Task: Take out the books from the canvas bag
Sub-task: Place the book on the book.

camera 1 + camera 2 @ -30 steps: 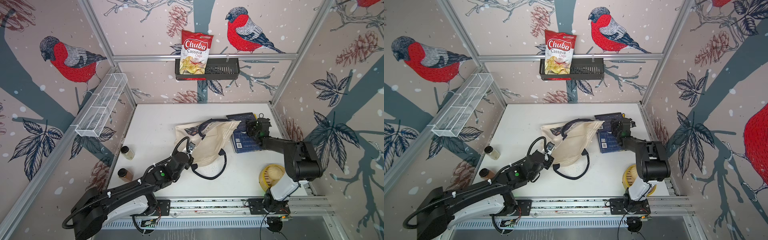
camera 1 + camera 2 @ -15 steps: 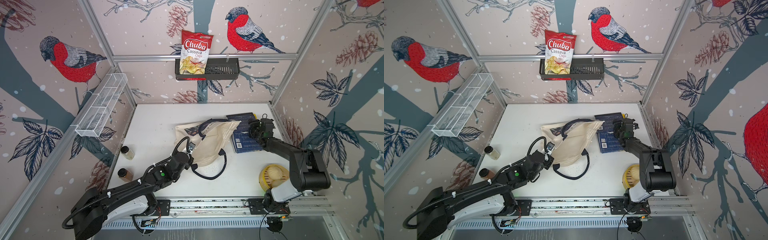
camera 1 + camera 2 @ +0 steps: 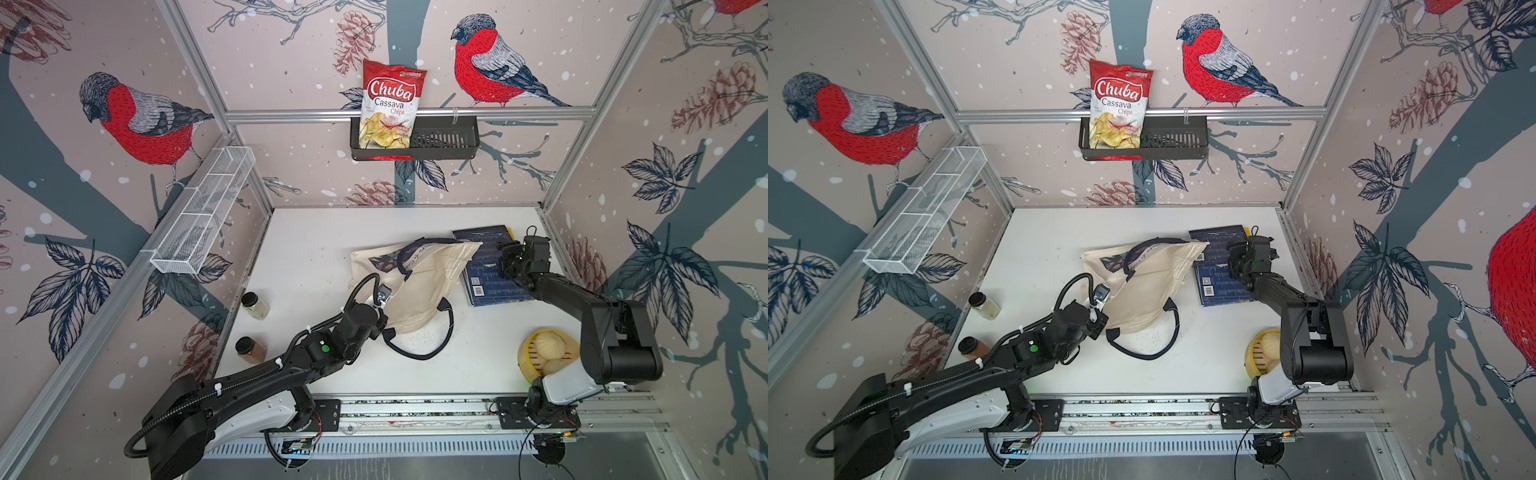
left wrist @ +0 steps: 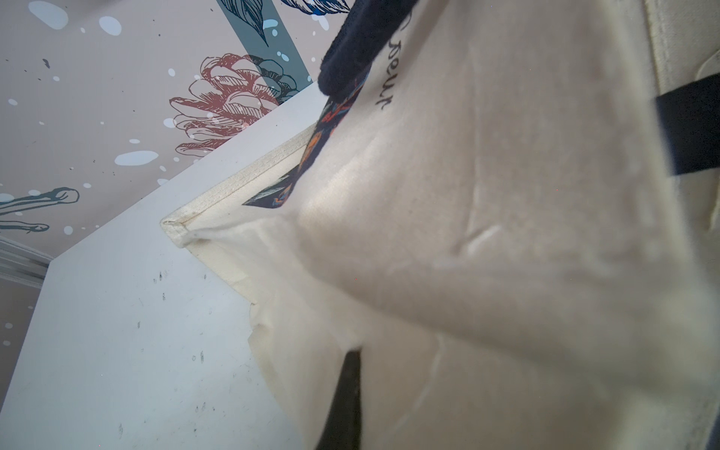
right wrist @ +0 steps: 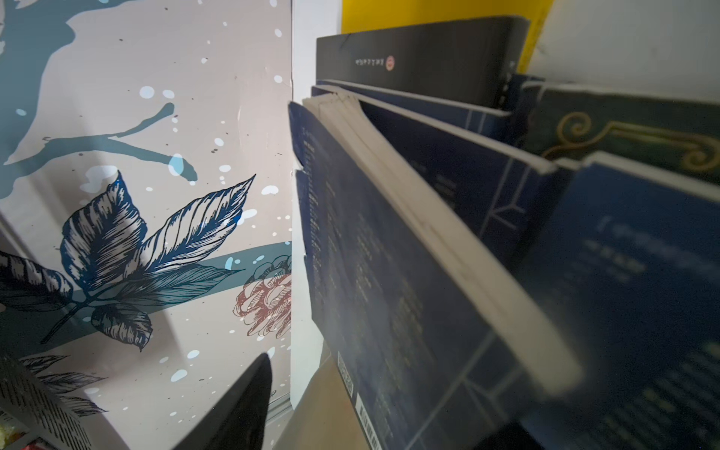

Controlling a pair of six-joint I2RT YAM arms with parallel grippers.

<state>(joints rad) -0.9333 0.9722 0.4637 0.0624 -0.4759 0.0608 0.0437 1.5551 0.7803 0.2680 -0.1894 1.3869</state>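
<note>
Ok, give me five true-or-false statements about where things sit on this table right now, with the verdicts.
1. The chips bag stands in the black wall basket. True.
2. All the books are inside the canvas bag. False: a stack of them lies on the table beside it.
3. The left gripper is shut on the canvas bag's cloth. True.
4. The two jars stand on the right arm's side. False: both stand on the left arm's side.
5. The right gripper is over the yellow steamer. False: it is at the books; the steamer sits near that arm's base.
</note>
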